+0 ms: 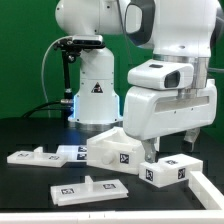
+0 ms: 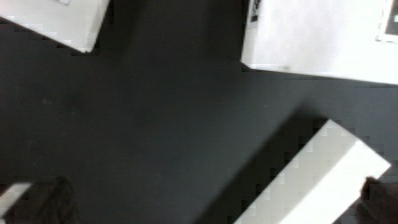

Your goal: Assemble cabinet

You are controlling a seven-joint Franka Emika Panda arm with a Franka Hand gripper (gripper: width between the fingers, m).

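Black tabletop [image 1: 25, 200] was strewn with cabinet parts: a flat panel [image 1: 30, 157] at the exterior view's left, the box-shaped body [image 1: 113, 148] midway. Rightward, the gripper [image 1: 170, 146] was held low, jaws apart and empty, seemingly above bare table and an untagged white bar. A pickup was judged to be in hand, for which alignment and descent were called.

White is shown on cabinet body [image 1: 108, 146] and panels [image 1: 90, 190], w/ blk-and-wht square tags [image 1: 125, 156]. Blk is shown on table [image 1: 25, 200], green on backdrop [image 1: 25, 40].
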